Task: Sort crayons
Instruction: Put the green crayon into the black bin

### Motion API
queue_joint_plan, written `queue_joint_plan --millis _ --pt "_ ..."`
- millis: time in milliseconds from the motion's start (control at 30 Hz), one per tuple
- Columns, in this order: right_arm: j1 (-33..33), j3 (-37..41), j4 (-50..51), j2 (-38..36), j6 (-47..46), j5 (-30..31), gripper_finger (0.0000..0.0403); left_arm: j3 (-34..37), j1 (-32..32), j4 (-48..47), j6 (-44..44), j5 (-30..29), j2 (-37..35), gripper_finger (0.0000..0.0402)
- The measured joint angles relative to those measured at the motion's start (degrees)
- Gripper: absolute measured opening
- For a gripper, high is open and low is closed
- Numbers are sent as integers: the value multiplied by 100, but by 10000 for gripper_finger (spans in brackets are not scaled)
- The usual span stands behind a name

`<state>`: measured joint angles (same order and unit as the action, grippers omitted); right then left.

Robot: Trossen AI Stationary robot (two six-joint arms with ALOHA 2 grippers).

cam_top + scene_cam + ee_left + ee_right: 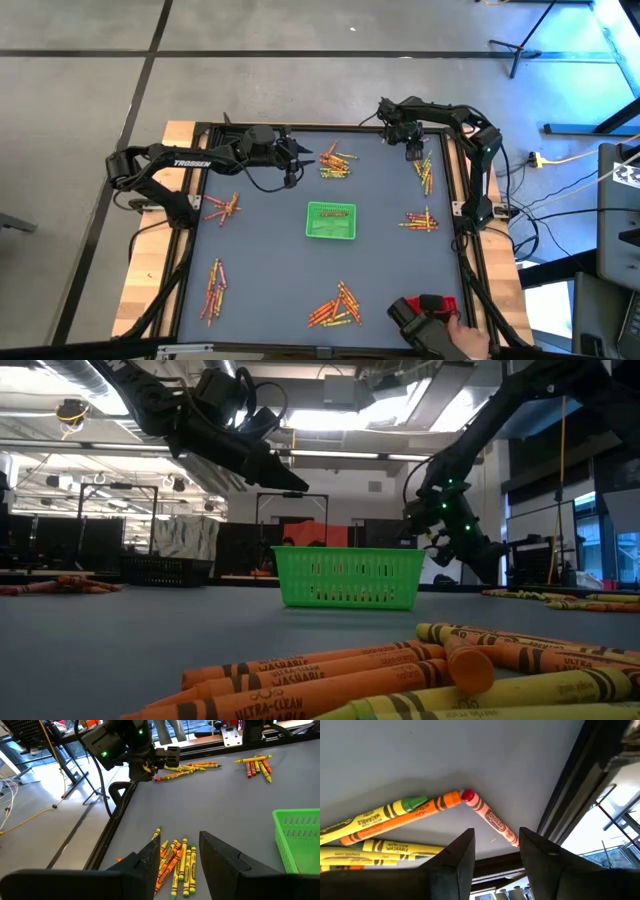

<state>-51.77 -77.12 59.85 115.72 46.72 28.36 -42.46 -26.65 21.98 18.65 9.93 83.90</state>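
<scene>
**Crayon table: stock as you left it at this moment**

Item 1. Your left gripper hung above the far centre of the grey table, fingers parted and holding nothing. In its wrist view a cluster of yellow and orange crayons lay on the mat just beyond its fingertips.

Item 2. Your right gripper sat low at the far right corner, by the table's frame. Its fingers stood apart around a red crayon; whether they pressed on it, you could not tell. The red crayon's tip touched the tip of an orange crayon, with a green-tipped yellow one alongside.

Item 3. A green basket stood mid-table.

Item 4. Further crayon heaps lay scattered: left side, near left, near centre, right side.

Item 5. A person's hand showed at the near right edge.
</scene>
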Motion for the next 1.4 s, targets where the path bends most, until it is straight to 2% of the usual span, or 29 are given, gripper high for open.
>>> queue_joint_plan --millis 167,300,433,533,733,1000,1167,1400 --pt "80 -295 437 -1 -200 -6 149 0 0 0 0 -2 2 119" --pt "171 -661 1065 -9 -849 -149 149 0 2 -2 -2 -2 2 119" --pt "296 -954 1863 -20 -2127 -794 149 0 1 -2 -1 -2 2 119" --pt "365 -865 1990 -128 -2777 -1422 149 0 2 -2 -2 -2 2 119" --pt "418 -428 1607 -520 -3546 -2084 149 0 2 -33 -2 -2 2 119" --pt "418 496 759 -828 -4887 -2135 149 0 2 -17 -2 -2 4 119" --pt "416 900 411 -815 -4929 -2048 149 0 1 2 -2 -2 4 119" --pt "411 986 83 -814 -4929 -1998 149 -2 2 57 -3 -2 4 119"
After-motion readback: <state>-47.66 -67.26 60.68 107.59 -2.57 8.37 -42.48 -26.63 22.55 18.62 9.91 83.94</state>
